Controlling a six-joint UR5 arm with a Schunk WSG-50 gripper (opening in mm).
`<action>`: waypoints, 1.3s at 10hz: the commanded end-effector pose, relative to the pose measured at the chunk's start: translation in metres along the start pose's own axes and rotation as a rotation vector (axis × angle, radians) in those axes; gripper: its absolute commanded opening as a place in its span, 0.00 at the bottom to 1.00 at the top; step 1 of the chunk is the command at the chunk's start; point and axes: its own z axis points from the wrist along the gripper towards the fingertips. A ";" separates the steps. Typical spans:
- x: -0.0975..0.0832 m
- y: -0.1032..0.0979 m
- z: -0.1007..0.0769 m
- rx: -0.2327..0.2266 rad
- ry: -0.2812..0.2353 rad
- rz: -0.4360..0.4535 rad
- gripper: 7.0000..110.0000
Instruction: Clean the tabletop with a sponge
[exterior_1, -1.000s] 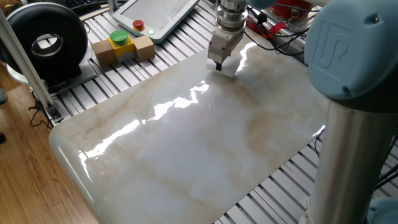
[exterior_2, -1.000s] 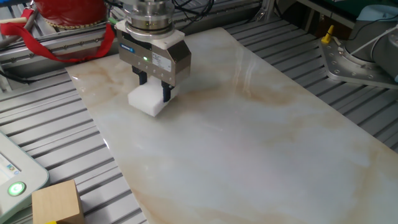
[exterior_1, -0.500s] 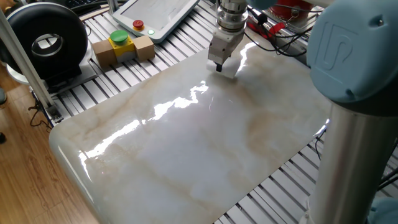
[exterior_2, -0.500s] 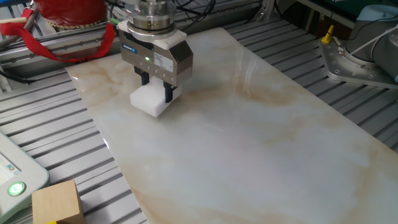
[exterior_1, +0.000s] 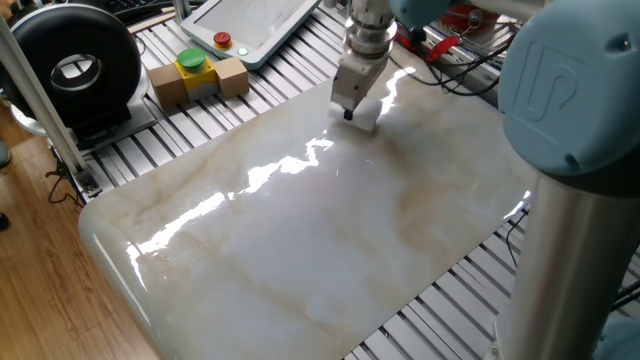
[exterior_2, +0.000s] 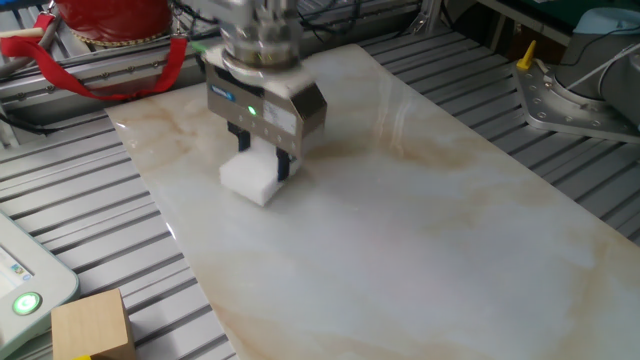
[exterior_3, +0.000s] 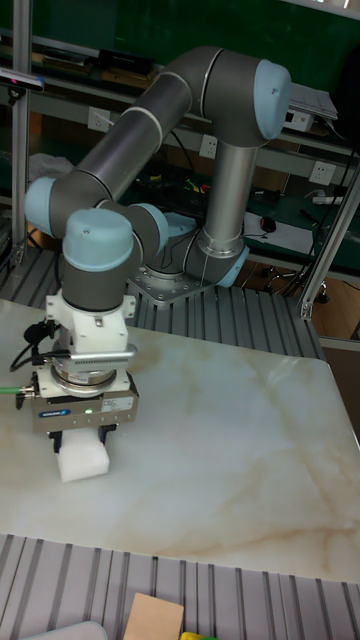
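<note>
A grey and pale-blue robot arm (exterior_3: 150, 130) reaches down to a large glossy marble tabletop (exterior_2: 420, 230), white-grey with beige-brown veins and rounded corners. Its two-finger gripper (exterior_2: 264, 160) points straight down, its dark fingers clamped on a small plain white foam sponge (exterior_2: 250, 180). The sponge rests flat on the slab, near one long edge and toward one end. The slab lies on a ribbed aluminium slatted frame (exterior_2: 90, 200). Off the slab, tan wooden blocks flank a yellow-green button (exterior_1: 191, 62), beside a white tablet-like pendant (exterior_1: 250, 25).
</note>
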 end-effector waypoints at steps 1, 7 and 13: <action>-0.006 0.020 0.007 0.000 -0.006 0.019 0.00; -0.008 0.017 0.004 0.005 -0.014 0.051 0.00; -0.006 0.008 0.004 0.043 -0.006 0.024 0.00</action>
